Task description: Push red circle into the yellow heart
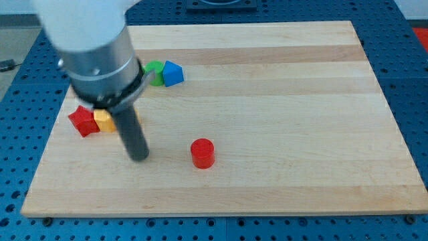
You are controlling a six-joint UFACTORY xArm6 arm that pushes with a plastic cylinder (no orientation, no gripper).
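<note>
A robot arm's dark rod stands on a wooden board [281,80], my tip [139,158] resting on bare wood between a red circle [202,153] to the view's right and a small cluster at the view's left. There is no gripper on this rig, so nothing opens, closes or holds; the rod can only push. The red circle, the block to be moved, sits alone near the board's middle, toward the view's bottom, apart from the tip. A yellow block [103,120], with the yellow heart just right of it and partly hidden by the rod, touches a red star-like block [83,120] near the left edge. A green block [154,72] and a blue block [172,73] sit together further up.

The tip stands on the wrong side of the circle for a leftward push, so it likely needs to go round first. Clipping the circle on that detour could knock it rightward, away from the target. A push that is off-centre could let the round block roll off the tip and slide past the yellow heart. Too firm a push could drive the yellow and red blocks toward the nearby left edge.

Open wood lies wide to the right and along the bottom, giving ample room to circle; the left margin is tight.
</note>
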